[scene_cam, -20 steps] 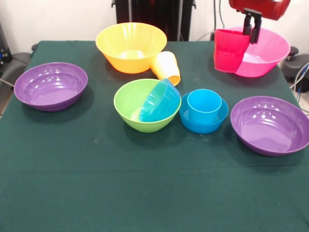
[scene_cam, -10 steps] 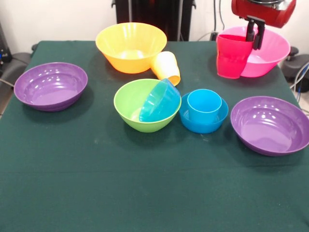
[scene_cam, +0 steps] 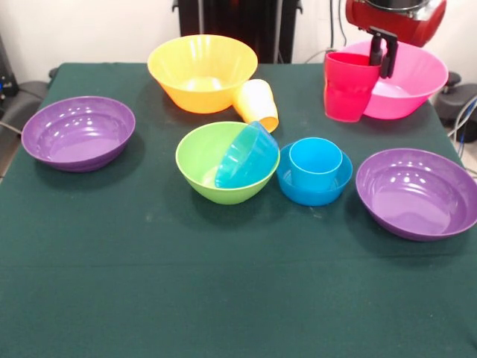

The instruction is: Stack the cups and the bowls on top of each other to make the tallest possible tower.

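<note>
My gripper [scene_cam: 381,54] hangs at the top right and is shut on the rim of the red cup [scene_cam: 347,87], holding it upright above the table in front of the large pink bowl [scene_cam: 414,79]. A blue cup [scene_cam: 316,164] stands inside a small blue bowl [scene_cam: 304,192] at the centre. Left of it a lime green bowl [scene_cam: 203,160] holds the other small blue bowl [scene_cam: 246,156], tilted on its side. The yellow-orange cup [scene_cam: 257,104] lies on its side against the large orange-yellow bowl [scene_cam: 202,71]. Purple bowls sit at the far left [scene_cam: 78,132] and the right [scene_cam: 417,192].
The green-clothed table [scene_cam: 223,283] has open cloth across its near half. Its left and right edges lie close to the purple bowls. The robot's dark pedestal [scene_cam: 238,19] stands behind the orange-yellow bowl.
My gripper has carried the red cup a little to the left, and the cup now hangs more upright.
</note>
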Motion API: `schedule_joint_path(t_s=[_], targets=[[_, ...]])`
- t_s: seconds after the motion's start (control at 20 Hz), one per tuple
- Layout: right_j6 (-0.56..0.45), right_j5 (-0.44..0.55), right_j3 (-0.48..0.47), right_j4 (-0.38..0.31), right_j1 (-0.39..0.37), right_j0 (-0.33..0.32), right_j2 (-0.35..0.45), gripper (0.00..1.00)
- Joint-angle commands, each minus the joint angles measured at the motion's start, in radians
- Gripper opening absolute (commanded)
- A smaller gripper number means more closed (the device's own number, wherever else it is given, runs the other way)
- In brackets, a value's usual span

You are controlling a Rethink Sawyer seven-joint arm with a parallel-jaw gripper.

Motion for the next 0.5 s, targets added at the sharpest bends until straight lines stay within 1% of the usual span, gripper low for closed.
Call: schedule_joint_path(t_s=[0.05, 0.25, 0.5], targets=[[-0.139, 0.12, -0.077, -0.08, 0.08, -0.037, 0.081, 0.0], [-0.138, 0.132, -0.106, -0.085, 0.098, -0.036, 0.087, 0.0], [-0.133, 0.145, -0.103, -0.075, 0.085, -0.036, 0.092, 0.0]])
